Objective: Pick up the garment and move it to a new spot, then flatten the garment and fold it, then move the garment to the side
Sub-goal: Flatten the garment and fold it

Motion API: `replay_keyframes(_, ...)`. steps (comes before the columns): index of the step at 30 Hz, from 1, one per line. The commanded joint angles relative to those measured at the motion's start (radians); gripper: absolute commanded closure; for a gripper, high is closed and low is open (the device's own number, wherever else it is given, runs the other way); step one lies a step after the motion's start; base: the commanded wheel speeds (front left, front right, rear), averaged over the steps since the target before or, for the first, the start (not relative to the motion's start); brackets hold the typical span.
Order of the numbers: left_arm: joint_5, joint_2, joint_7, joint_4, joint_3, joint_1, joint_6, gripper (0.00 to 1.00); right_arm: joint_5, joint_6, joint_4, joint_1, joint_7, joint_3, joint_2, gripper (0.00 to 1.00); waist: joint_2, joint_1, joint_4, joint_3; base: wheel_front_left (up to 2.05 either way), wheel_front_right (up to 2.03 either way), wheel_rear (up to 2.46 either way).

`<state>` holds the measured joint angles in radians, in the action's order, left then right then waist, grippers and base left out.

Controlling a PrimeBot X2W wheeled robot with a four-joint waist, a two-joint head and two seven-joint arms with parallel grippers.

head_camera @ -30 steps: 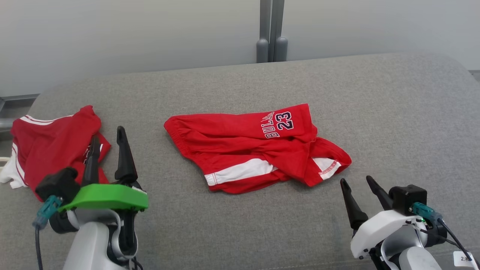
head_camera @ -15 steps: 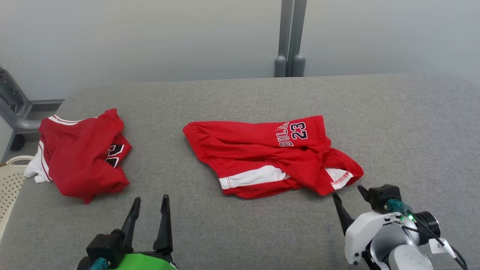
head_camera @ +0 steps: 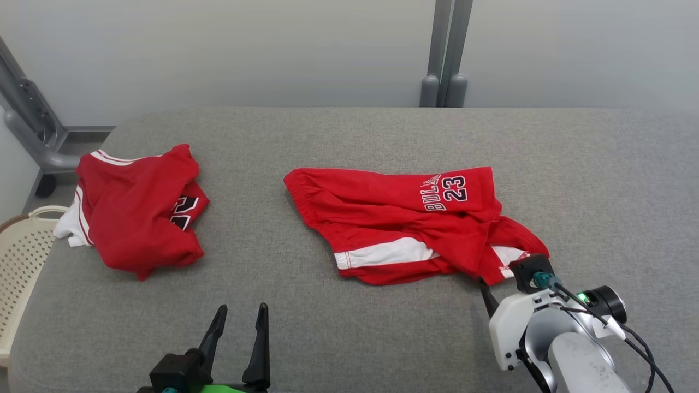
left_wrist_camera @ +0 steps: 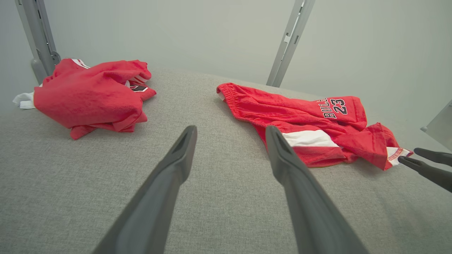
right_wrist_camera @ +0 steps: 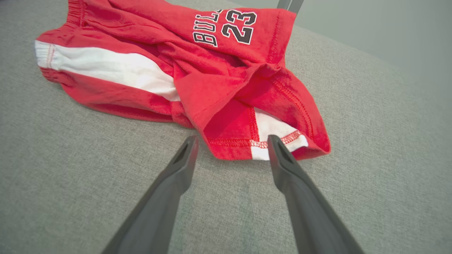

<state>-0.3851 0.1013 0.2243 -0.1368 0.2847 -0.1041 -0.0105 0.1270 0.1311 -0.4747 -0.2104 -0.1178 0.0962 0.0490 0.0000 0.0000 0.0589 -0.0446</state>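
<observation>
Garment [head_camera: 382, 213]: red shorts printed "BULLS 23", crumpled at the middle of the grey desk [head_camera: 349, 131], one leg doubled over the other; not yet lifted.
Right hand [right_wrist_camera: 233, 141]: fingers spread and holding nothing, low over the desk, tips either side of the near leg hem with its white panel; probably placed there to pinch that corner for the pick-up.
Left hand [head_camera: 242, 308]: fingers spread, empty, well apart from the shorts; seemingly held in reserve.
Second garment [head_camera: 136, 218]: red, bunched at the desk's left end, near a pale basket [head_camera: 22, 256]; not part of the present step.
</observation>
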Motion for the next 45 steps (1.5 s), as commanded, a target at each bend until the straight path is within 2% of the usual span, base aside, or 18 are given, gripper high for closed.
replay_keyframes(1, 0.004, -0.002, 0.004, -0.004, 0.003, 0.018, -0.004, 0.0, -0.004, -0.001, -0.035, -0.038, 0.022, -0.005, 0.002, 0.0, 0.0, 0.0, 0.016, 0.018, 0.0, 0.0, 0.0)
replay_keyframes(6, 0.005, -0.003, -0.001, -0.011, 0.014, 0.036, -0.001, 0.0, -0.041, -0.001, -0.122, -0.097, 0.055, 0.017, 0.003, 0.0, 0.0, 0.0, 0.034, 0.042, 0.0, 0.0, 0.0)
replay_keyframes(10, 0.002, -0.004, -0.002, -0.015, 0.021, 0.047, 0.001, 0.0, -0.061, -0.001, -0.174, -0.131, 0.073, 0.024, 0.003, 0.19, 0.0, 0.0, 0.048, 0.058, 0.0, 0.0, 0.0)
replay_keyframes(12, 0.001, -0.005, 0.001, -0.018, 0.022, 0.051, 0.0, 0.0, -0.067, -0.001, -0.195, -0.142, 0.085, 0.027, 0.003, 0.53, 0.0, 0.0, 0.052, 0.061, 0.0, 0.0, 0.0)
replay_keyframes(13, 0.001, -0.004, 0.002, -0.02, 0.023, 0.052, -0.001, 0.0, -0.07, -0.001, -0.203, -0.148, 0.091, 0.029, 0.002, 0.65, 0.0, 0.0, 0.054, 0.062, 0.0, 0.0, 0.0)
replay_keyframes(14, 0.001, -0.003, 0.003, -0.022, 0.022, 0.054, -0.002, 0.0, -0.075, -0.001, -0.21, -0.152, 0.096, 0.031, 0.003, 0.86, 0.0, 0.0, 0.056, 0.063, 0.0, 0.0, 0.0)
replay_keyframes(15, -0.002, -0.003, 0.004, -0.024, 0.021, 0.055, -0.003, 0.0, -0.077, -0.001, -0.217, -0.158, 0.103, 0.035, 0.003, 1.0, 0.0, 0.0, 0.056, 0.064, 0.0, 0.0, 0.0)
replay_keyframes(22, -0.006, 0.0, 0.008, -0.033, 0.022, 0.061, -0.008, 0.0, -0.101, -0.001, -0.2, -0.191, 0.151, 0.027, 0.003, 1.0, 0.0, 0.0, 0.05, 0.06, 0.0, 0.0, 0.0)
replay_keyframes(30, -0.006, 0.005, 0.007, -0.028, 0.031, 0.066, -0.005, 0.0, -0.035, -0.001, -0.157, -0.261, 0.142, -0.094, 0.005, 1.0, 0.0, 0.0, 0.045, 0.069, 0.0, 0.0, 0.0)
replay_keyframes(42, 0.015, 0.014, -0.009, -0.011, 0.063, 0.109, 0.004, 0.0, 0.054, -0.001, -0.293, -0.415, 0.147, -0.297, 0.061, 1.0, 0.0, 0.0, 0.124, 0.136, 0.0, 0.0, 0.0)
replay_keyframes(43, 0.017, 0.016, -0.01, -0.009, 0.064, 0.11, 0.003, 0.0, 0.065, -0.001, -0.31, -0.426, 0.151, -0.312, 0.067, 0.67, 0.0, 0.0, 0.132, 0.142, 0.0, 0.0, 0.0)
replay_keyframes(44, 0.017, 0.017, -0.011, -0.007, 0.066, 0.112, 0.002, 0.0, 0.072, -0.001, -0.324, -0.437, 0.158, -0.326, 0.069, 0.0, 0.0, 0.0, 0.139, 0.148, 0.0, 0.0, 0.0)
replay_keyframes(45, 0.018, 0.017, -0.012, -0.004, 0.068, 0.113, 0.002, 0.0, 0.082, -0.001, -0.337, -0.45, 0.165, -0.34, 0.072, 0.0, 0.0, 0.0, 0.145, 0.155, 0.0, 0.0, 0.0)
